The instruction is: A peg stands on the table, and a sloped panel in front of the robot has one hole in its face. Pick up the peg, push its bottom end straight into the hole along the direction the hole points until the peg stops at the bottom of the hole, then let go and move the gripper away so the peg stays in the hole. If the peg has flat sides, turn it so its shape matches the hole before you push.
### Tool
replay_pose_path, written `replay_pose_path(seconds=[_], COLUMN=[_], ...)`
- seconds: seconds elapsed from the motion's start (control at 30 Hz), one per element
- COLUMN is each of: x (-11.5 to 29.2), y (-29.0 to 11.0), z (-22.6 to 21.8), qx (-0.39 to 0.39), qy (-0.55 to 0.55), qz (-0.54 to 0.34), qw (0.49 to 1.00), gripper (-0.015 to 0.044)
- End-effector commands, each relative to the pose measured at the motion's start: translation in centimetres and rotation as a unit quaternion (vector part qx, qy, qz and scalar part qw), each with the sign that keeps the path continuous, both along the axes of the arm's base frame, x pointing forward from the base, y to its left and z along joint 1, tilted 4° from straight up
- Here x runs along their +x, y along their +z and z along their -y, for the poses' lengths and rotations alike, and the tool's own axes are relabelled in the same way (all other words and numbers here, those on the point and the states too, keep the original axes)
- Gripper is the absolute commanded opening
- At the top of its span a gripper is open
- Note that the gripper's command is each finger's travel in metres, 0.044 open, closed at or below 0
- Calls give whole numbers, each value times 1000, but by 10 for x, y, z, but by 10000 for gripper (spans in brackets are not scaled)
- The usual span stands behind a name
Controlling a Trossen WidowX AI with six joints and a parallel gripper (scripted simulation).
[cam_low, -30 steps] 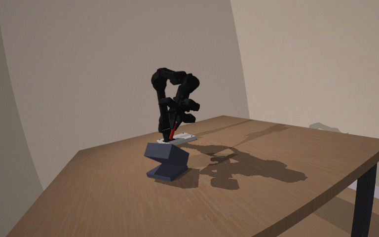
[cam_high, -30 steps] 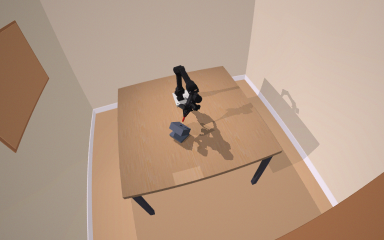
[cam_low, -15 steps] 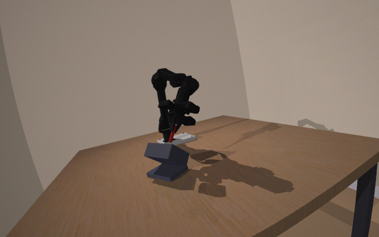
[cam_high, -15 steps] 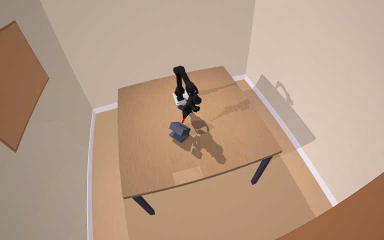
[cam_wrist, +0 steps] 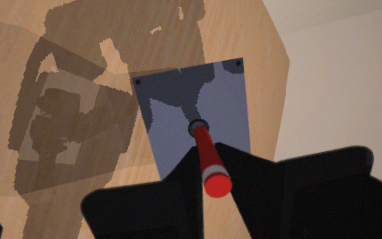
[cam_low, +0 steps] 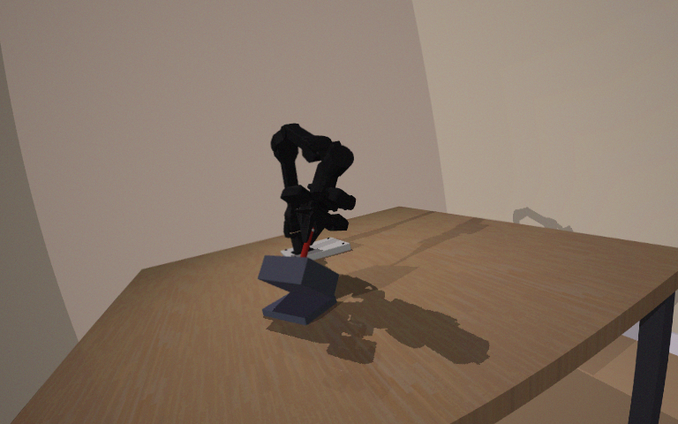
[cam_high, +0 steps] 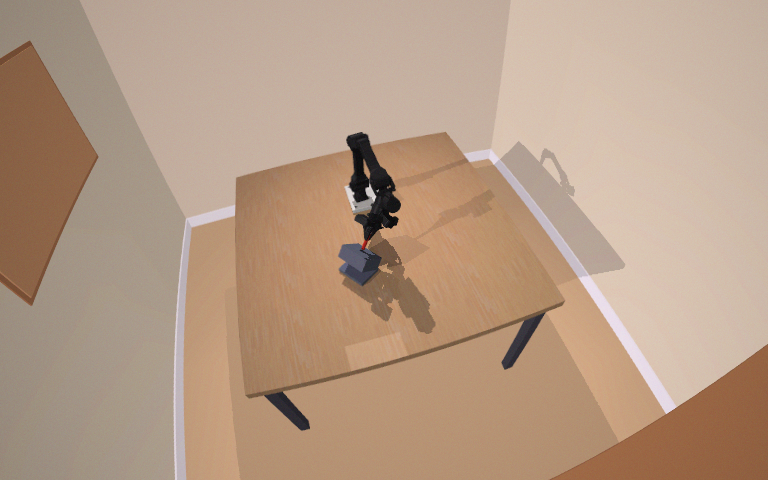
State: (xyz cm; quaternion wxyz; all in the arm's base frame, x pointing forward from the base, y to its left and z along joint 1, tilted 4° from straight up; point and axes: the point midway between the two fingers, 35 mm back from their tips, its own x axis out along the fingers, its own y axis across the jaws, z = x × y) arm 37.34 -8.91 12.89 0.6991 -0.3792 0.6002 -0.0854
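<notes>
Clamping the red peg (cam_wrist: 209,156), the end effector (cam_wrist: 205,171) aims its long axis downward, tip at the panel's (cam_wrist: 228,107) hole (cam_wrist: 198,125).

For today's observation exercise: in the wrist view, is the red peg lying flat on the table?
No: the gripper holds the red peg, its far end at the panel's hole.

The gripper (cam_wrist: 209,164), clamped on the red peg (cam_wrist: 210,159), sits close over the sloped panel (cam_wrist: 228,110), which blocks travel toward 12 o'clock; bare table (cam_high: 471,267) lies at 9 o'clock.
</notes>
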Motion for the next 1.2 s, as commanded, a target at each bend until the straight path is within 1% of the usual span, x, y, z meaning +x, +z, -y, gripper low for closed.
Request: replay_pose_path(seconds=[0.0,1.17], x=[0,2], y=[2,-7], z=[0,3], qx=[0,0], qy=[0,0], qz=[2,2], qw=[1000,1000], gripper=[0,0])
